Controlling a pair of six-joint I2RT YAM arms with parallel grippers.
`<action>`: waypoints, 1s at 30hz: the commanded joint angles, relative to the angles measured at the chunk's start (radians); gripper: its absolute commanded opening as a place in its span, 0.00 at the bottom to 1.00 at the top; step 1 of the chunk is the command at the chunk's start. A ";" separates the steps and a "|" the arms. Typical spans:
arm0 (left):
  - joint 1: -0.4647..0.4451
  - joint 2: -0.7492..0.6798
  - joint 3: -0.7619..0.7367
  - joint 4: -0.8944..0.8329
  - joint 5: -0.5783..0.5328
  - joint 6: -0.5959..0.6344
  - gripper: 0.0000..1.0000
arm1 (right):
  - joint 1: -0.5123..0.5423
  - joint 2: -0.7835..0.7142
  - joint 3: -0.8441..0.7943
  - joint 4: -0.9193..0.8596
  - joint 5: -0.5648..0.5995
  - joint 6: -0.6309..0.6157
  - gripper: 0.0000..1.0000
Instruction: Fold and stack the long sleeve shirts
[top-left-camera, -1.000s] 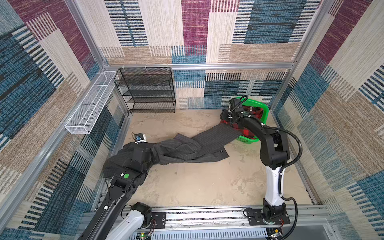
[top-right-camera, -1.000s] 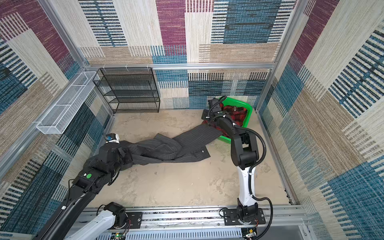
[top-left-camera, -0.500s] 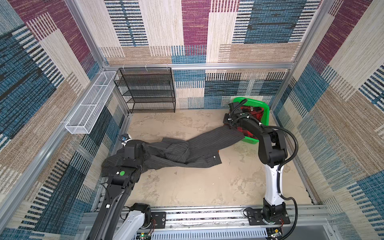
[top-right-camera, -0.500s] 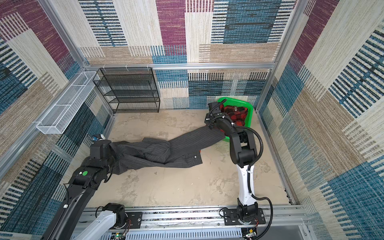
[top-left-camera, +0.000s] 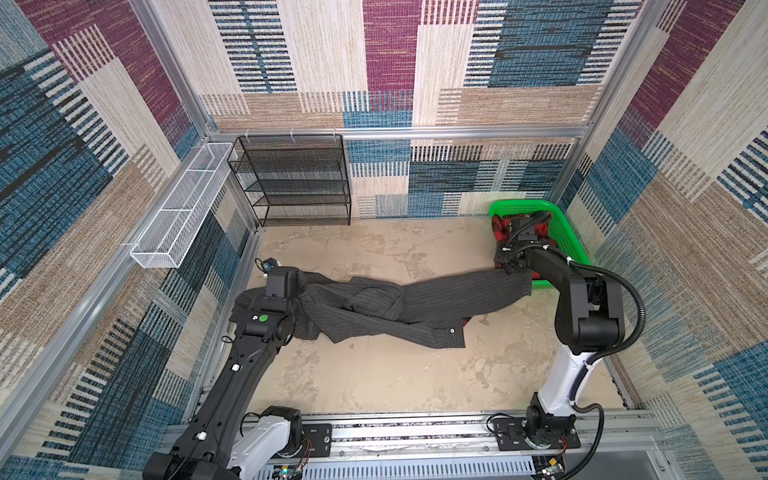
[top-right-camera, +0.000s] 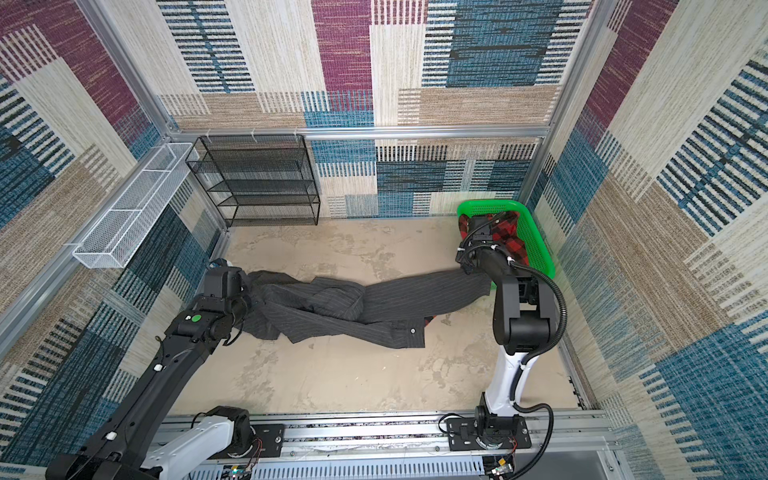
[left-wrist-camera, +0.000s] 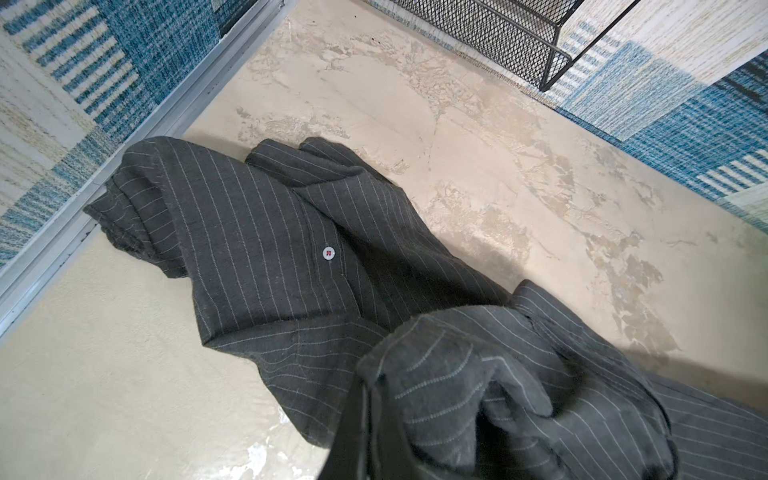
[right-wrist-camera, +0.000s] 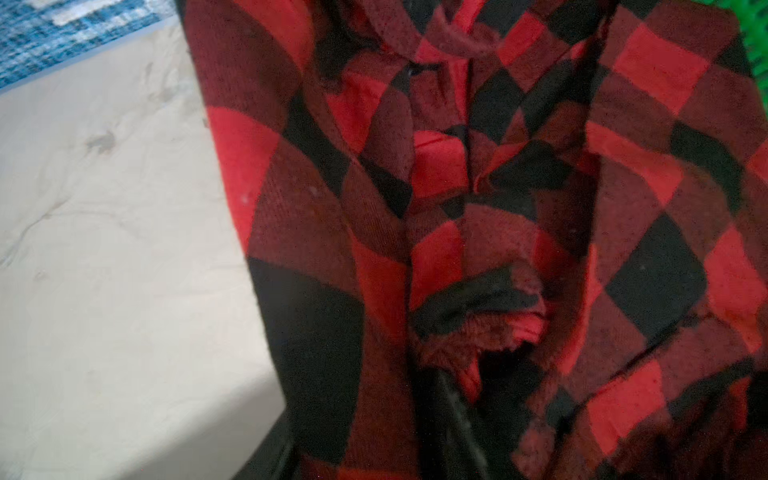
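Your left gripper (top-left-camera: 284, 287) sits at the left end of the charcoal pinstripe shirt (top-left-camera: 419, 305), its jaws closed on a bunch of the cloth. The shirt lies stretched and rumpled across the sandy floor (top-left-camera: 374, 374), right up to the green basket (top-left-camera: 519, 204). Your right gripper (top-left-camera: 523, 228) hangs over the red-and-black check shirt (right-wrist-camera: 519, 199), which lies crumpled in that basket, and its jaws stand part open.
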 joint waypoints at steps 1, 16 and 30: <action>0.001 0.003 0.021 0.009 -0.041 0.012 0.00 | -0.053 -0.011 0.014 0.016 0.021 -0.024 0.50; 0.055 0.053 -0.001 0.068 0.031 -0.027 0.00 | 0.012 -0.213 -0.067 -0.032 0.037 -0.012 0.73; 0.055 0.004 -0.035 0.077 0.121 -0.043 0.00 | 0.215 -0.553 -0.488 0.004 0.120 0.306 0.78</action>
